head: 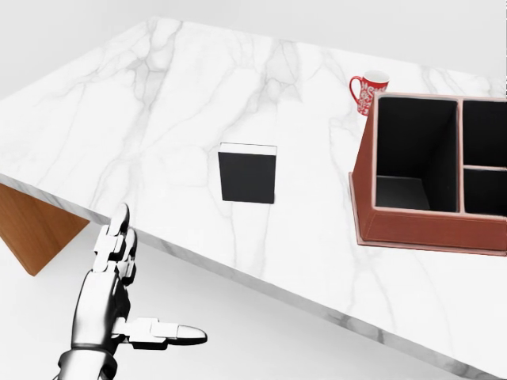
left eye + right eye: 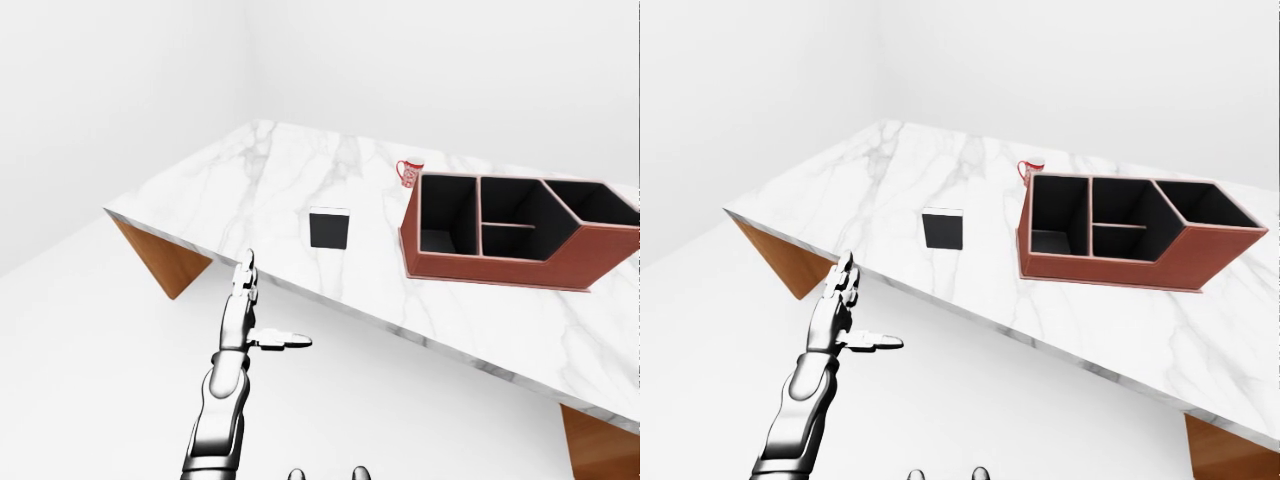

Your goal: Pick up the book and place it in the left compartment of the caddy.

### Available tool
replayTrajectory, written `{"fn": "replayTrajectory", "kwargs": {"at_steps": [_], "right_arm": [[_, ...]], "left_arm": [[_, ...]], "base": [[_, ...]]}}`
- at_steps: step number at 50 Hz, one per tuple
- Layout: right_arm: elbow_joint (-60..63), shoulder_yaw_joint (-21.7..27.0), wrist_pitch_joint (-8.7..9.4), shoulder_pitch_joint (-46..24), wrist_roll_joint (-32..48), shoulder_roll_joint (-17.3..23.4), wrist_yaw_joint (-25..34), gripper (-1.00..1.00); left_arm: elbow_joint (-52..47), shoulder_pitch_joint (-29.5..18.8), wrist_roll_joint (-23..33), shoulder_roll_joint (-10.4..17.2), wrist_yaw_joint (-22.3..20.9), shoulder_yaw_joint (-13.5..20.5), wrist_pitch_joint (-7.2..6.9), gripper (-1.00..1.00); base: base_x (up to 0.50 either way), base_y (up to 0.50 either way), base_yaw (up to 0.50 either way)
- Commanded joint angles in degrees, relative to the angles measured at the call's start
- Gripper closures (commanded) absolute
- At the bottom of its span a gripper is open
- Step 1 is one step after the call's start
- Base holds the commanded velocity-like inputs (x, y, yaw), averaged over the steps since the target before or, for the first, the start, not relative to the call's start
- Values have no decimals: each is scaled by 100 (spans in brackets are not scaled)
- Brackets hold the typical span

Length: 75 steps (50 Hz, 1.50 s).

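The book [image 1: 248, 174] is a black square with a white top edge, standing upright on the marble table [image 1: 150, 87] near the middle of the head view. To its right stands the red-brown caddy [image 1: 366, 207], whose left compartment [image 1: 413, 150] is dark inside. My left hand [image 1: 161, 273] hovers at the lower left, below the table's near edge and well short of the book. It is open, fingers straight up and thumb out to the right, with nothing in it. Only the tips of my right hand show, at the bottom edge of both eye views.
A red patterned mug [image 1: 370, 93] stands just above the caddy's left corner. The caddy has further compartments [image 2: 515, 205] to the right. The table's edge [image 1: 261, 289] runs diagonally down to the right, with a wooden side panel [image 1: 32, 229] under it at left.
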State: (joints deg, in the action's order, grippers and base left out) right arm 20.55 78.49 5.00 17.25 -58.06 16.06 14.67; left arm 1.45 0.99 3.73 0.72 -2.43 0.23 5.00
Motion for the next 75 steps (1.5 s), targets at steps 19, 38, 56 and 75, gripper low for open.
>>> {"fn": "replayTrajectory", "kwargs": {"at_steps": [19,38,56,75], "right_arm": [[-20,-27,0,-16,16,2,19,-100],[78,-5,0,4,-33,-13,7,-100],[78,7,0,0,-42,-10,8,-100],[30,-25,0,-10,-2,-27,41,-100]], "left_arm": [[71,-29,6,2,-5,-1,0,-100],[-56,33,30,-8,-24,-34,0,-100],[96,-39,39,0,-29,-21,0,-100],[7,9,22,-6,-25,-25,0,-100]], "base": [[9,-20,0],[9,-20,0],[10,-21,0],[9,-20,0]]}}
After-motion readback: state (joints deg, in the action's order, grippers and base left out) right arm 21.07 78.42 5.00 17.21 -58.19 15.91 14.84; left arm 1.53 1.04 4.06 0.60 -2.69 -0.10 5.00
